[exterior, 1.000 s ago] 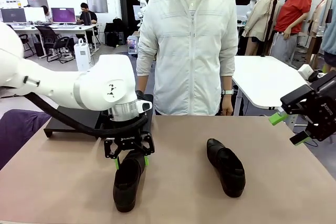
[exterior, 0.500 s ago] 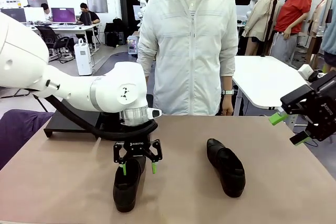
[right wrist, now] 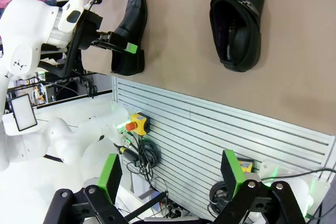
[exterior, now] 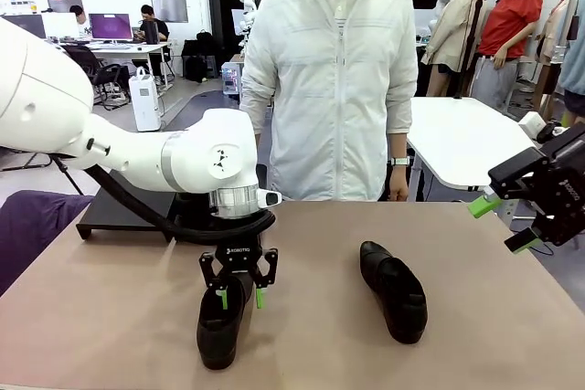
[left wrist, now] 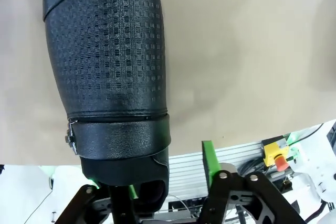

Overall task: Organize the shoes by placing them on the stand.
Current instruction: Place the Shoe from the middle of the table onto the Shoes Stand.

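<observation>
The stand (exterior: 114, 212) sits far left on the surface (exterior: 320, 353). The left gripper (exterior: 239, 298), marked ROBOTIQ, is down over the left shoe (exterior: 219, 326), whose long axis runs robot-to-person. Its fingers (left wrist: 208, 156) are partly narrowed and straddle the shoe's opening end, one pad clear of the leather. The second shoe (exterior: 393, 289) lies nearer the right gripper (exterior: 502, 224), which hangs off to the right with fingers wide and empty.

Stand (exterior: 105, 216) mostly hidden behind L arm (exterior: 137, 157); shoe (left wrist: 107, 51) toe cut off, top edge.
</observation>
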Motion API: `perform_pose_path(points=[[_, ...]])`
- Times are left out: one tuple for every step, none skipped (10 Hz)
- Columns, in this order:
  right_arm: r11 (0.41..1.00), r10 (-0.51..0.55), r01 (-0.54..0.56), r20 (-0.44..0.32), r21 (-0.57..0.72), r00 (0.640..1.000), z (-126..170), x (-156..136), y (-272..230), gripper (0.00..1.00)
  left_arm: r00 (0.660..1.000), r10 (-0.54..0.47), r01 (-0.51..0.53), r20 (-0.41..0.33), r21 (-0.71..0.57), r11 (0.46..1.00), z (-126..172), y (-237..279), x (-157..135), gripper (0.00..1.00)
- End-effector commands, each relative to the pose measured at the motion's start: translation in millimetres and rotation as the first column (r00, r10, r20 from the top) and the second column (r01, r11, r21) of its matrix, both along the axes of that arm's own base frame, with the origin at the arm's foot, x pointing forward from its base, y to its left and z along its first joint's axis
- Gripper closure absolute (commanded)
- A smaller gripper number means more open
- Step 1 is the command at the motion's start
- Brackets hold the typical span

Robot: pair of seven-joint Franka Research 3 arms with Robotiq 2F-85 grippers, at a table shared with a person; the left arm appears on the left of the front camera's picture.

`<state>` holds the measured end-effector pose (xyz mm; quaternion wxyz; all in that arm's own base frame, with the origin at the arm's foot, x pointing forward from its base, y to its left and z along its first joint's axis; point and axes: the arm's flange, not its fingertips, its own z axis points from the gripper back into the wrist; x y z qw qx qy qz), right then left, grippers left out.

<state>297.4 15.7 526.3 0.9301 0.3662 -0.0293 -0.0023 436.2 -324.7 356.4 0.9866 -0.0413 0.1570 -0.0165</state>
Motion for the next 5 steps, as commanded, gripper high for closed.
perform_pose_path(points=[[1.000, 0.017, -0.017, 0.011, 0.019, 1.000, 2.9, 2.0, -2.5, 0.00, 1.000, -0.014, 0.014, -0.008, 0.009, 1.000, 5.2, -1.2, 4.5, 1.00], [1.000, 0.017, -0.017, 0.011, 0.019, 1.000, 2.9, 2.0, -2.5, 0.00, 1.000, -0.012, 0.012, -0.008, 0.009, 1.000, 5.0, -1.5, 4.8, 1.00], [1.000, 0.017, -0.017, 0.011, 0.019, 1.000, 2.9, 2.0, -2.5, 0.00, 1.000, -0.007, 0.007, -0.011, 0.021, 1.000, 5.1, -1.8, 4.8, 1.00], [1.000, 0.017, -0.017, 0.011, 0.019, 1.000, 2.9, 2.0, -2.5, 0.00, 1.000, -0.008, 0.009, -0.013, 0.029, 1.000, 5.4, -3.1, 4.6, 1.00], [1.000, 0.017, -0.017, 0.011, 0.019, 1.000, 2.9, 2.0, -2.5, 0.00, 1.000, -0.005, 0.005, -0.008, 0.031, 0.999, 5.0, -4.2, 4.9, 1.00]])
